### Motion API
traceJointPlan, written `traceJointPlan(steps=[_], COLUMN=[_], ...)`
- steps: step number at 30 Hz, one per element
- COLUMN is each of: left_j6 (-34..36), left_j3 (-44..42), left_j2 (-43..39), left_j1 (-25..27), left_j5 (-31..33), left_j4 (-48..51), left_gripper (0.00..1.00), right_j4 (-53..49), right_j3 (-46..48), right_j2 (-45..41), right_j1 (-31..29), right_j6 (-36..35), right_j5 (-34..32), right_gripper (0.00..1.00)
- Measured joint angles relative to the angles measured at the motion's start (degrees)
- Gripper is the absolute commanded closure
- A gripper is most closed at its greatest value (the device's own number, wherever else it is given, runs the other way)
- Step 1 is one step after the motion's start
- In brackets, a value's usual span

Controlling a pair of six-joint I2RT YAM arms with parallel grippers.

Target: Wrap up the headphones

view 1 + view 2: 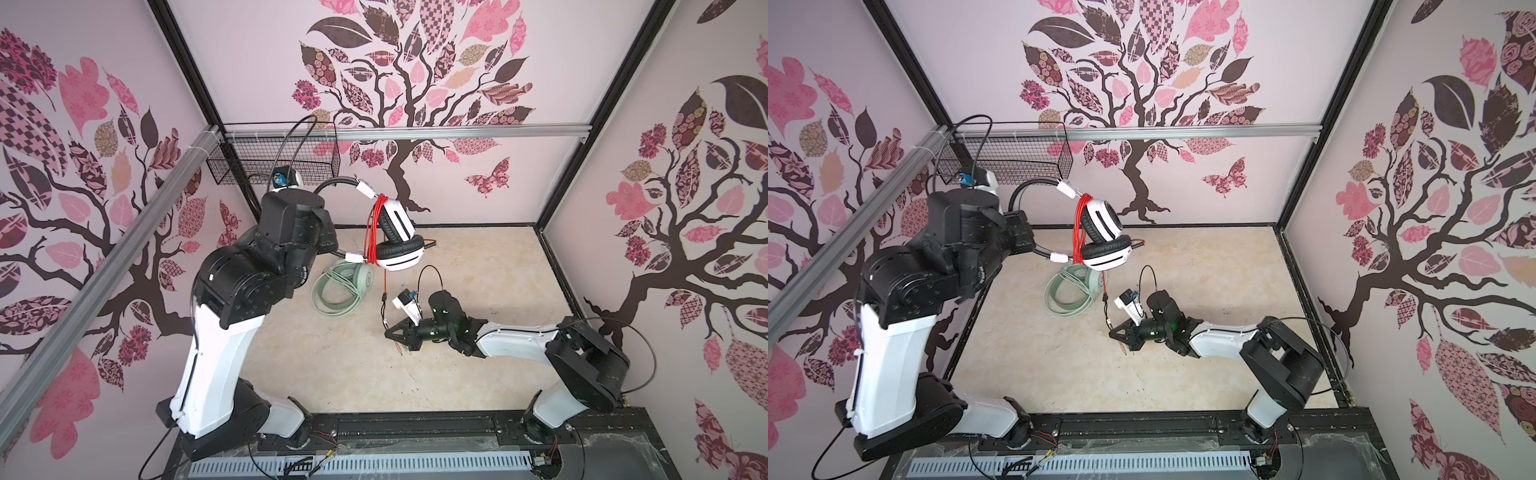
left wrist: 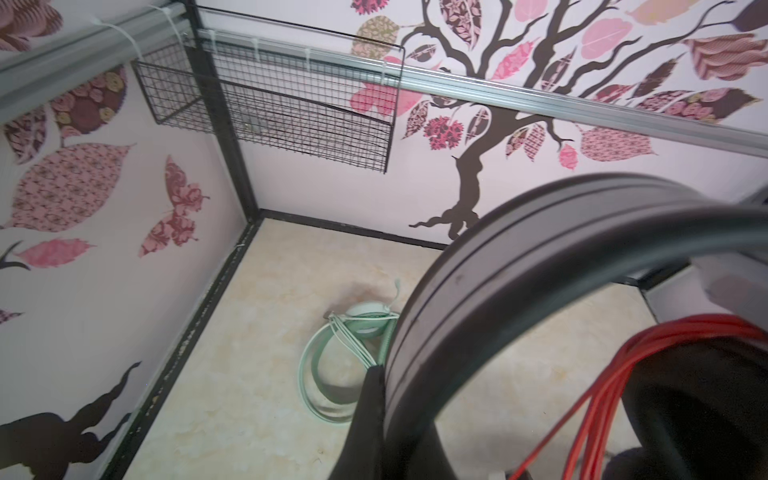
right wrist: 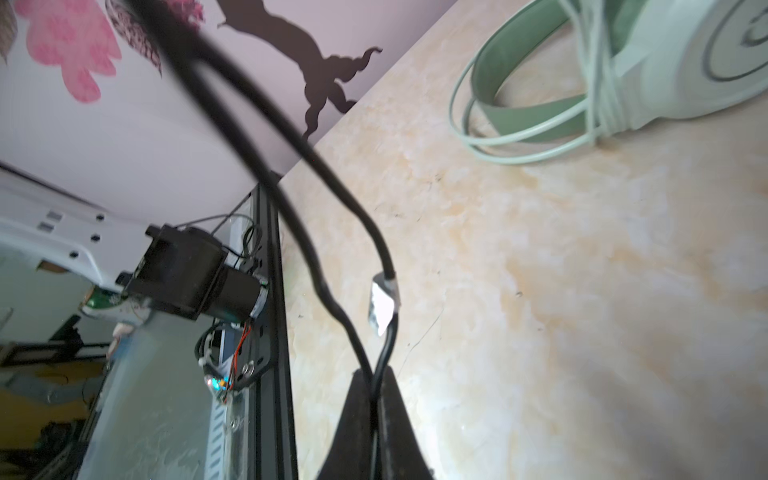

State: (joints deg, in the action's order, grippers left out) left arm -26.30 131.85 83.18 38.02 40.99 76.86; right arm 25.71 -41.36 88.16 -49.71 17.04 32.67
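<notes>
the white-and-black over-ear headset (image 1: 397,241) with its thin black band is up in the air, well above the table near the back wall. its two cups are stacked one on the other and tilted. the orange-red cable (image 1: 374,232) is looped in several turns around the cups, and in the left wrist view those red strands (image 2: 623,395) run just beside the broad dark curve of the band (image 2: 498,291). the left gripper (image 1: 328,237) is mostly tucked behind its own arm in both top views, with its jaws pressed together on that band and carrying the headset.

from the cups one strand of cable drops straight down and turns black lower down. the right gripper (image 1: 390,332) sits low over the table with its jaws pinched tight on that black end. the right wrist view shows the thin black lead going in between the dark fingers (image 3: 357,415), with a small silvery sleeve (image 3: 384,307) on the lead just beyond them.

the mint-green over-ear headset (image 1: 343,286) lies flat on the beige marbled tabletop (image 1: 332,374), below the lifted one and apart from both grippers. its pale green cable (image 3: 598,83) is bundled across the cup and band.

up in the back left corner, a black wire basket (image 1: 274,162) hangs from the aluminium rail.
</notes>
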Motion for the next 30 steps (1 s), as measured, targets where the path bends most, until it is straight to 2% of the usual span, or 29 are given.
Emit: traceJointPlan(steps=[4, 8, 11, 18, 25, 30], left_j6=[0.83, 1.07, 0.83, -0.87, -2.67, -2.1], left_j3=[-1.79, -5.31, -8.92, -21.94, -30.49, -37.75], left_j2=[3.61, 5.33, 5.4, 4.74, 4.46, 1.31], left_j1=[-0.5, -0.81, -0.83, -0.94, -1.01, -1.01], left_j5=[5.75, 9.18, 10.88, 15.26, 15.41, 12.81], left_j4=[-3.08, -5.97, -7.98, -10.82, -8.76, -8.5], left_gripper=[1.0, 1.0, 1.0, 1.0, 1.0, 1.0], right_j4=[-9.57, -21.0, -31.54, -56.83, -72.15, -77.4], right_j3=[-0.35, -3.5, -9.18, -29.64, -47.15, -52.35], right_j2=[-7.56, -11.93, -12.61, -13.25, -13.25, -12.17], right_j1=[-5.16, -7.78, -9.2, -10.12, -10.12, -10.12], right_j6=[-2.25, -4.59, -6.8, -14.16, -20.17, -23.5], right_j5=[-5.09, -9.51, -12.22, -18.93, -26.34, -34.25], right_gripper=[1.0, 1.0, 1.0, 1.0, 1.0, 1.0])
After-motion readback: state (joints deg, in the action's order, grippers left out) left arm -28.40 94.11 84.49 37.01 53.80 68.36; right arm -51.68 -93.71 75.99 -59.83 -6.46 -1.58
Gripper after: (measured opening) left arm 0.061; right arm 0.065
